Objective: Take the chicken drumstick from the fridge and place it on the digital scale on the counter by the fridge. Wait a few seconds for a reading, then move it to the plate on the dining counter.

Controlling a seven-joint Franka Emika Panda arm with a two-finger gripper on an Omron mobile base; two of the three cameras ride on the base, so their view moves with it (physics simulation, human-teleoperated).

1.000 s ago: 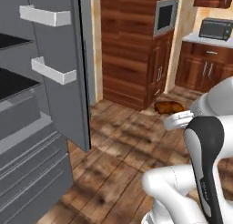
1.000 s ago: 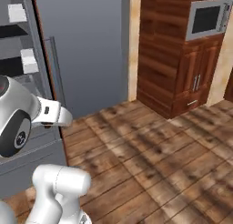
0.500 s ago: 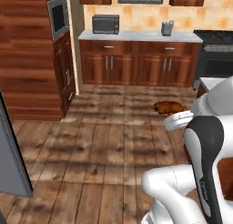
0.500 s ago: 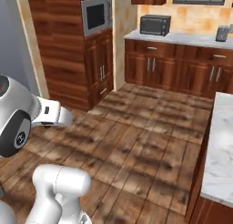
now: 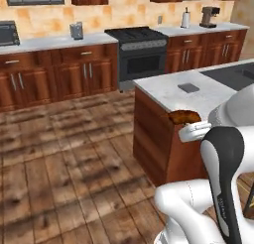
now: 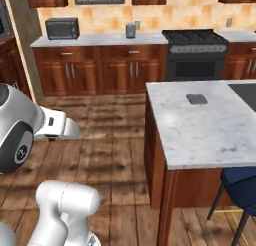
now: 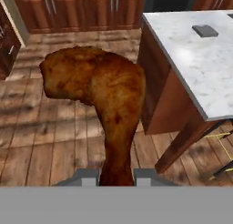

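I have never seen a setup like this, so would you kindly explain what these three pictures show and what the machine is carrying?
This is a simulated kitchen. A white robot arm rides on a driving base. Two cameras sit behind it, left and right, looking forward. The third sits on the hand, looking along the gripper. The gripper is shut on a chicken drumstick, brown and glossy, seen close in the hand view. Ahead stands the dining counter, a marble top on a wood base, with a small grey slab lying on it and a blue stool beside it.
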